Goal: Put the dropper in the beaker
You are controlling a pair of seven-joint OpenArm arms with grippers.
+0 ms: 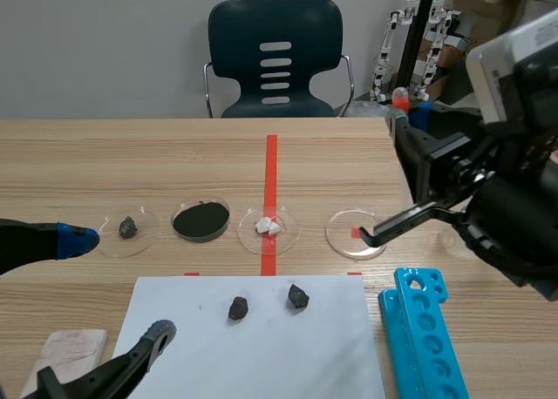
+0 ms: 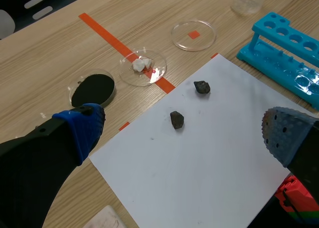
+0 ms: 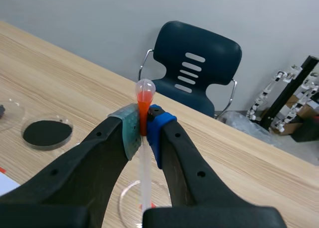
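Right wrist view, right gripper clamping dropper above table, left gripper spread over paper.

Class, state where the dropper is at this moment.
In the right wrist view, the dropper is clamped between the pads of the right pincer, raised above the table, with a clear dish showing behind its stem.

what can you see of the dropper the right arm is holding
The dropper is a thin, clear, plastic-looking pipette with a rounded bulb on top. Orange-red liquid fills the lower bulb and the neck. It stands roughly upright, pinched at the neck between the grey-green and blue pads of the right gripper. Its pale stem runs down between the fingers, and its tip is hidden. It hangs above the table, and only the pads touch it.
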